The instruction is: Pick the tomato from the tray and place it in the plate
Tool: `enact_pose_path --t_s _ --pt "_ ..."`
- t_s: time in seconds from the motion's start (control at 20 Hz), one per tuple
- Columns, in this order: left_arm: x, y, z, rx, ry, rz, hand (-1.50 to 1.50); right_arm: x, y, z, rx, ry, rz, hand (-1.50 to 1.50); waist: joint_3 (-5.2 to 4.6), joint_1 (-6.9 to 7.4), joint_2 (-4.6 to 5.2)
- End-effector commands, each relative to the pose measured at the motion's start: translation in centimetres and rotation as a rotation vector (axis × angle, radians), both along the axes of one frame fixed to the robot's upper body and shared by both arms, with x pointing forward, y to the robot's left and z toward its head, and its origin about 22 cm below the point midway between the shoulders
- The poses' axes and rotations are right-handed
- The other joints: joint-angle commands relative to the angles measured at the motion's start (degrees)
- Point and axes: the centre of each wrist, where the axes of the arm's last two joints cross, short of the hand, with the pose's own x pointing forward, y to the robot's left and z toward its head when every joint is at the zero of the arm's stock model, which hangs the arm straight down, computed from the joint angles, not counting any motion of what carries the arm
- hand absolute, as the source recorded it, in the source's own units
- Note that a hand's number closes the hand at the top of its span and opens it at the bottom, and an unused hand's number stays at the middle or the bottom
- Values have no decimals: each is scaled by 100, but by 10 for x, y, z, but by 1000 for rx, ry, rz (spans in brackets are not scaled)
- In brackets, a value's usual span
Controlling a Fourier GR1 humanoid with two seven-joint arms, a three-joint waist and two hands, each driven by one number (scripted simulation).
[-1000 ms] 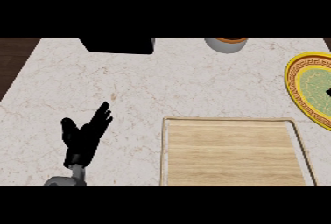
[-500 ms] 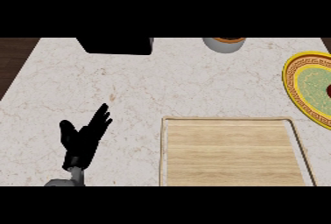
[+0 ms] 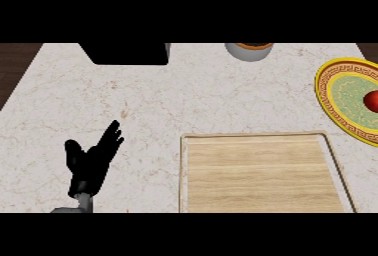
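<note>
**Tomato over the plate, cut off at the frame's edge**

The tomato shows as a red curve over the green centre of the yellow-rimmed plate at the counter's right edge. Only part of it is in view, so I cannot tell whether it rests there freely or is being held. The wooden tray at the near edge shows bare wood.

I judge the tomato to be light, smooth-skinned and a little slippery. It is likely to roll and to bruise if squeezed, so it is best cupped round its widest part from above.

The left hand rests released near the counter's near left corner, fingers straight and up. The right hand is out of sight. At the far edge a black block and a grey pot are both cropped, and what they are is unclear.
</note>
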Motion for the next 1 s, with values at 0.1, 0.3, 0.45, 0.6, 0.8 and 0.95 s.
enact_pose_path --t_s 0.1,0.3,0.45,0.6,0.8,0.95 --pt "-6 -8 -4 9 33 -5 0 -29 -13 -13 40 -4 147 -150 -27 -77 -26" --pt "-2 6 -21 -4 47 31 0 -71 -23 -32 15 54 188 -150 -40 -180 -46" --pt "-7 -1 -9 9 31 30 0 -70 7 -60 -8 98 211 -150 -42 -165 -58" --pt "-10 14 -14 8 38 38 0 -85 4 -52 -38 132 218 -150 -47 -197 -66" --pt "-8 22 -4 -6 56 5 0 -102 24 -64 -13 159 205 -150 -45 -179 -59" --pt "2 23 5 10 43 36 0 -104 28 -46 -31 154 177 -150 -38 -143 -47"
